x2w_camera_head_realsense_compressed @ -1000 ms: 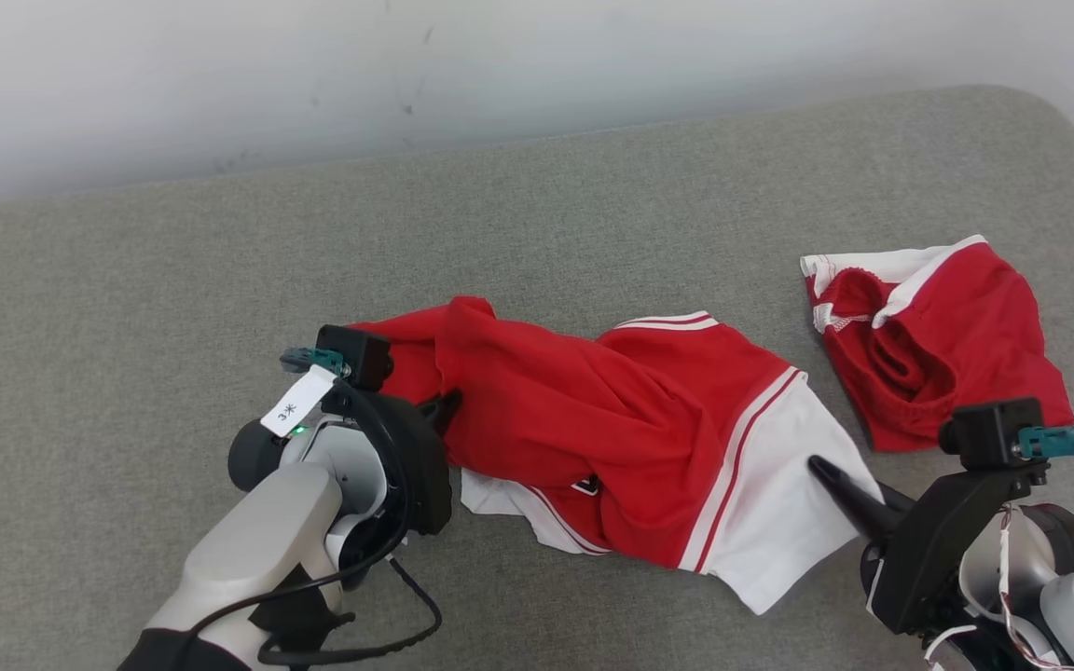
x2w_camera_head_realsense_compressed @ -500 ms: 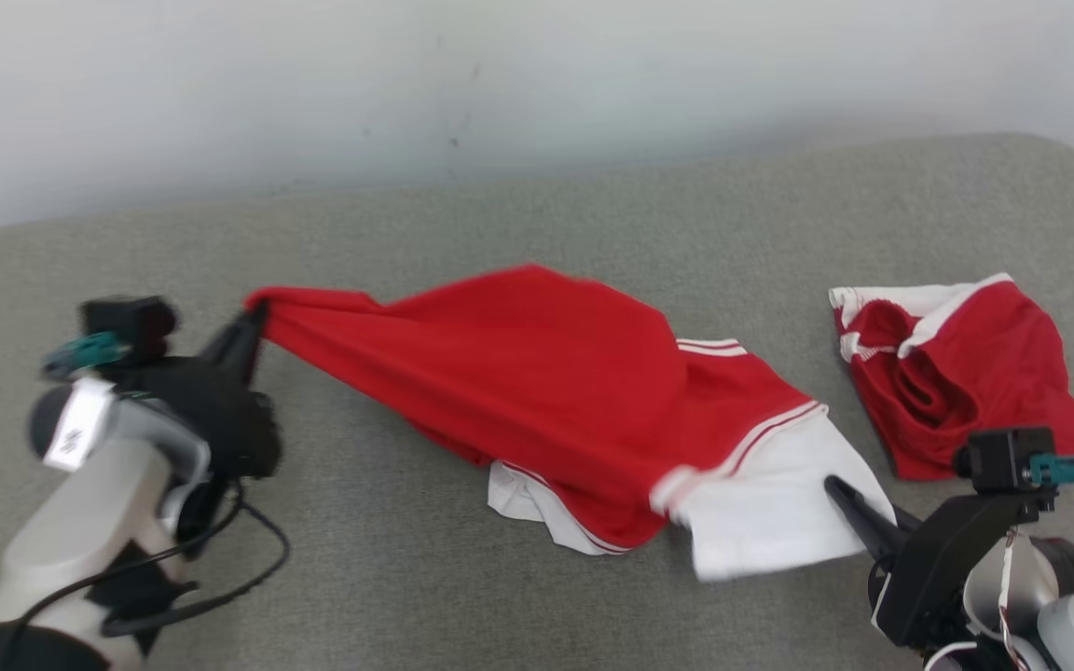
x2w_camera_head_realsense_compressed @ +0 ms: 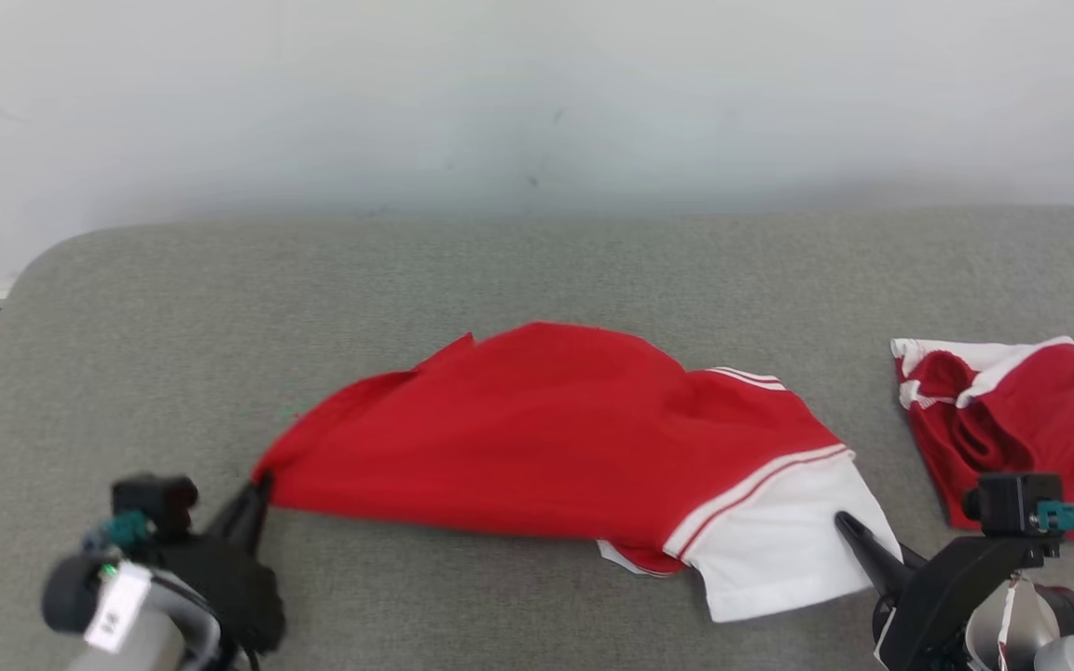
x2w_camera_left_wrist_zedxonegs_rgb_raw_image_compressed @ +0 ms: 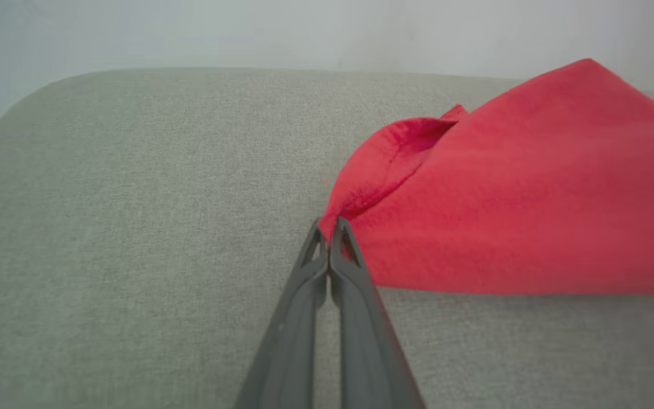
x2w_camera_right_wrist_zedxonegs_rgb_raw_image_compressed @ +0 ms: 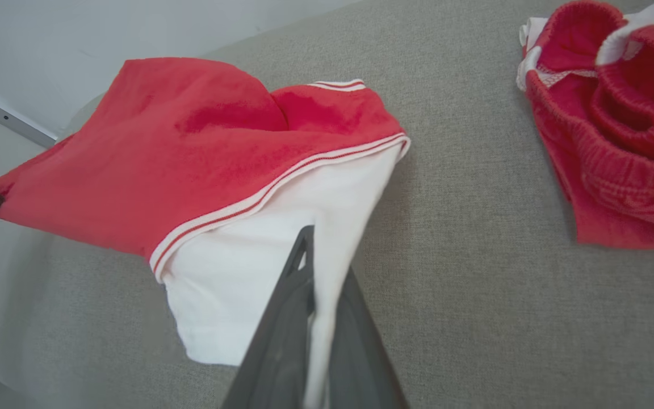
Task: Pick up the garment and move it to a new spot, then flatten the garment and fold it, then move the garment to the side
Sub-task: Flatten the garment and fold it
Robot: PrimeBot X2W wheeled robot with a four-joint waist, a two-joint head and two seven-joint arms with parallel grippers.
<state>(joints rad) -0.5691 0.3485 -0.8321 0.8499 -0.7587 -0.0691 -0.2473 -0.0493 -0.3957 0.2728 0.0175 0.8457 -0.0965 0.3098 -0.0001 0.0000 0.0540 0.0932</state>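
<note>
The garment (x2w_camera_head_realsense_compressed: 537, 438) is a red shirt with a white striped sleeve, stretched out above the grey cushion (x2w_camera_head_realsense_compressed: 518, 270). My left gripper (x2w_camera_head_realsense_compressed: 257, 487) is shut on its red corner at the lower left; in the left wrist view the closed fingertips (x2w_camera_left_wrist_zedxonegs_rgb_raw_image_compressed: 327, 227) pinch the red cloth (x2w_camera_left_wrist_zedxonegs_rgb_raw_image_compressed: 508, 199). My right gripper (x2w_camera_head_realsense_compressed: 843, 522) is shut on the white sleeve at the lower right; the right wrist view shows white fabric (x2w_camera_right_wrist_zedxonegs_rgb_raw_image_compressed: 259, 255) caught between its two dark fingers (x2w_camera_right_wrist_zedxonegs_rgb_raw_image_compressed: 298, 267). The cloth hangs taut between the two grips.
A second red and white garment (x2w_camera_head_realsense_compressed: 1003, 429) lies crumpled at the cushion's right end, close behind my right wrist, and also appears as red shorts (x2w_camera_right_wrist_zedxonegs_rgb_raw_image_compressed: 622, 125). A pale wall (x2w_camera_head_realsense_compressed: 537, 93) rises behind. The cushion's rounded left edge (x2w_camera_head_realsense_compressed: 24, 280) drops away.
My left gripper has pulled the red corner far out to the left and toward me, spreading the bunched shirt into a stretched sheet. The head camera has tilted up. The right gripper keeps its hold.
</note>
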